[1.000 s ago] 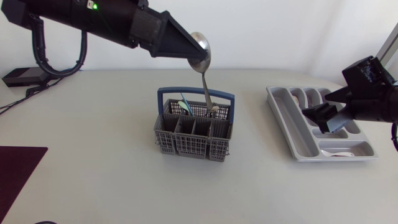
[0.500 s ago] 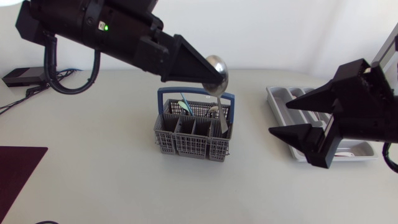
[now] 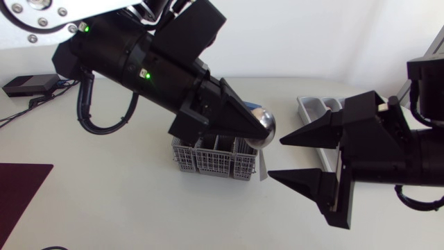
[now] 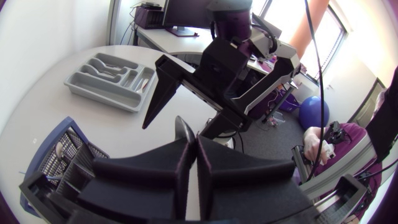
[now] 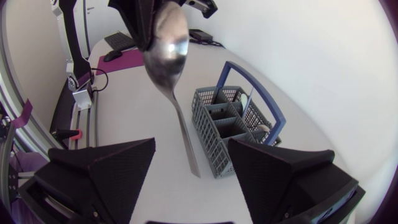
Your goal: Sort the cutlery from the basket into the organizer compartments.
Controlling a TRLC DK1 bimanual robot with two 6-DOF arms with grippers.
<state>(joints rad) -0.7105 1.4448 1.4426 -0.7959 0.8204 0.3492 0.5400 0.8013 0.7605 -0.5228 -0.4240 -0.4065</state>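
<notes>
Currently our left claw (image 3: 255, 129) is over the right end of the cutlery basket (image 3: 208, 157), its two fingers pressed together on the bowl of a metal spoon (image 3: 264, 127). The left wrist view confirms this: only the bowl's edge shows past the closed fingertips (image 4: 186, 163). The spoon hangs bowl up, with the handle pointing down and slightly tilted, its tip just beside the basket's right end in the head view and clear of the surface (image 3: 125, 208). Our right claw (image 3: 276, 158) faces the spoon with its fingers spread wide. From the right wrist view the handle hangs ahead of the gap between those fingers (image 5: 106, 168), and we see no contact with either one. The basket is grey with a blue handle and stands near the middle of the surface; a few pieces stand in its compartments on the handle side, too small to name. The grey organizer (image 4: 112, 81) lies at the right of the surface, well apart from the basket, and in the head view it is mostly hidden behind our right arm. A dark purple mat (image 3: 21, 189) lies at the surface's front left corner.
</notes>
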